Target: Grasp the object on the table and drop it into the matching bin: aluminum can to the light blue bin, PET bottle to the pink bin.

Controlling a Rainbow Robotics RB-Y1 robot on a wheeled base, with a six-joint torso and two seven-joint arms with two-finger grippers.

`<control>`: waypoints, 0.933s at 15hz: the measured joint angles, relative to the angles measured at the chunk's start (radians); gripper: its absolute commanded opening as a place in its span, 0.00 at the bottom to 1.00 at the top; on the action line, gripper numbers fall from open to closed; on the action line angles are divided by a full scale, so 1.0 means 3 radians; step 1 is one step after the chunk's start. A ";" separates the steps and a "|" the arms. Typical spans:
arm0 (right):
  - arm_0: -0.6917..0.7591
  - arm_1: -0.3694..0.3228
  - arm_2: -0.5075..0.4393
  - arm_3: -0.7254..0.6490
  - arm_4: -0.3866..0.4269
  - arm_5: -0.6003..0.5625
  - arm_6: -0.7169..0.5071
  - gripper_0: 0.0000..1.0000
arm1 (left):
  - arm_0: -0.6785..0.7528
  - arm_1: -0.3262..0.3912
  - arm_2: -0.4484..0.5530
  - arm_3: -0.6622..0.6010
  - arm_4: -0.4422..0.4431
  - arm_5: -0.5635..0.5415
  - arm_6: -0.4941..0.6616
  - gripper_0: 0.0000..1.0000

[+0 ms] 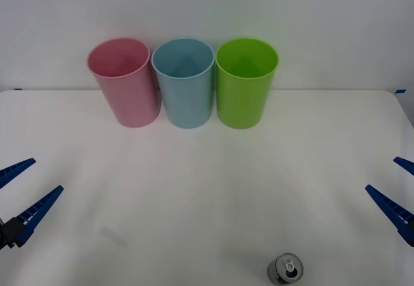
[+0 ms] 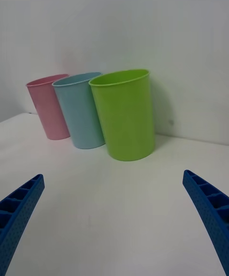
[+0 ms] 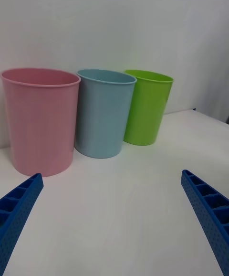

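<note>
Aluminum can (image 1: 285,268) upright on the table (image 1: 194,221), long axis vertical, silver top up, at about six o'clock on the near edge, slightly right of centre. Right gripper (image 1: 396,189) spread wide and empty at four o'clock; can toward its eight o'clock, nearer than to left gripper (image 1: 22,186), likewise spread and empty at eight o'clock. Light blue bin (image 1: 184,82) at twelve o'clock, between pink bin (image 1: 124,82) and green bin (image 1: 244,82). Probably a right-arm reach.
</note>
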 measured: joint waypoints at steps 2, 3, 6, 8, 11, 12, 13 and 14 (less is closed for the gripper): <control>0.0002 0.0005 0.0006 0.0007 0.0010 -0.0002 0.0001 1.00 | 0.0000 0.0000 0.0000 0.0000 0.0000 0.0000 0.0000 1.00; 0.0005 0.0015 0.0019 0.0020 0.0032 -0.0006 0.0004 1.00 | 0.0000 0.0000 0.0000 0.0000 0.0000 0.0000 0.0000 1.00; 0.0011 -0.0053 0.0081 0.0010 0.0035 0.0025 0.0006 1.00 | 0.0000 0.0000 0.0000 0.0000 0.0000 0.0000 0.0000 1.00; 0.0027 -0.0131 0.0103 0.0010 0.0033 0.0026 0.0010 1.00 | 0.0000 0.0000 0.0000 0.0000 0.0000 0.0000 0.0000 1.00; 0.0057 -0.0294 0.0164 0.0071 0.0033 -0.0002 0.0035 1.00 | 0.0000 0.0000 0.0000 0.0000 0.0000 0.0000 0.0000 1.00; 0.0057 -0.0364 0.0196 0.0126 0.0032 -0.0022 0.0051 1.00 | 0.0000 0.0000 0.0000 0.0000 0.0000 0.0000 0.0000 1.00; 0.0056 -0.0424 0.0228 0.0168 0.0032 -0.0042 0.0072 1.00 | 0.0000 0.0000 0.0000 0.0000 0.0000 0.0000 0.0000 1.00; 0.0057 -0.0491 0.0264 0.0211 0.0032 -0.0069 0.0098 1.00 | 0.0000 0.0000 0.0000 0.0000 0.0000 0.0000 0.0000 1.00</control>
